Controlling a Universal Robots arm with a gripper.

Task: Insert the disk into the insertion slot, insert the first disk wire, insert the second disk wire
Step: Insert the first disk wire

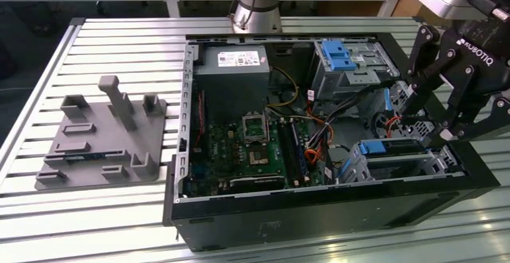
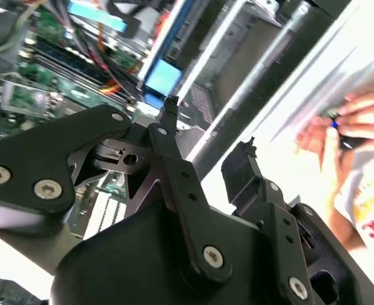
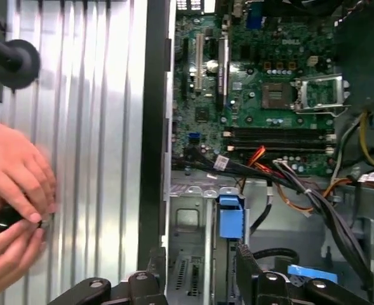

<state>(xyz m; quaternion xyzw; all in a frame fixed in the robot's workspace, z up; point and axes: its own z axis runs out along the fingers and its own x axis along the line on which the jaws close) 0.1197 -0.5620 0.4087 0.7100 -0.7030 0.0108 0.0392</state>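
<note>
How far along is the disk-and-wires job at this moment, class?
Done, it seems: the disk lies inside the insertion slot, blue tab facing the motherboard. In hand: nothing; the open tool hovers over that cage. Left: both wire steps; cables lie loose nearby, and no connection can be confirmed.

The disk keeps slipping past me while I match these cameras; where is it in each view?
Exterior view: the disk lies in the insertion slot at the case's corner toward the exterior view's right.
First wrist view: its blue tab stands beside the black cables, ahead of the gripper.
Second wrist view: its blue tab shows just beyond the gripper.
Shared landmark: the green motherboard, in all three.
</note>
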